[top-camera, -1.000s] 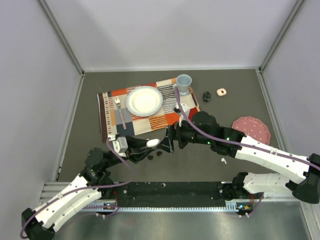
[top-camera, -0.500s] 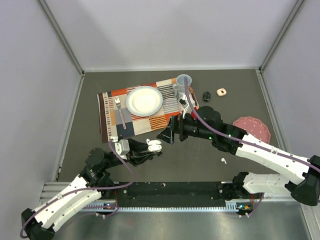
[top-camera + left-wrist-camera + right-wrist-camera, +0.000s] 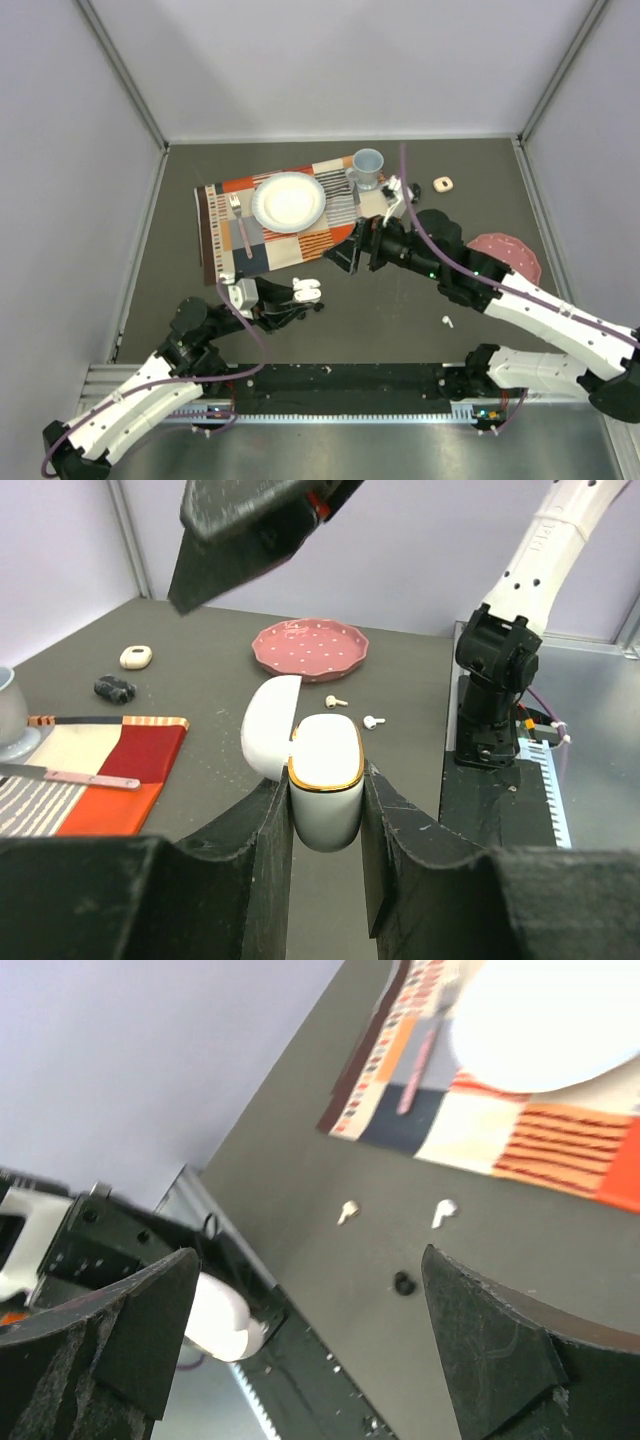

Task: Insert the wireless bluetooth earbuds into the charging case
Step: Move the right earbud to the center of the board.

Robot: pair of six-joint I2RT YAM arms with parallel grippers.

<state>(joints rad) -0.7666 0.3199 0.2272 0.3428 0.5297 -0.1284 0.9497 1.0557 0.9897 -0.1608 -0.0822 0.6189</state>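
Observation:
My left gripper is shut on a white charging case with a gold rim, held upright above the table with its lid open. The case also shows in the top view. My right gripper hangs open and empty, up and to the right of the case, and it shows at the top of the left wrist view. Two white earbuds and a black earbud lie on the dark table below it. Two more white earbuds lie beyond the case; one shows in the top view.
A patterned placemat holds a white plate, a fork and a blue cup. A pink dotted plate lies at the right. A small cream case and a black object lie at the back.
My right gripper has drawn back from the case, up and to the right. My left gripper still holds the case, shifted slightly.

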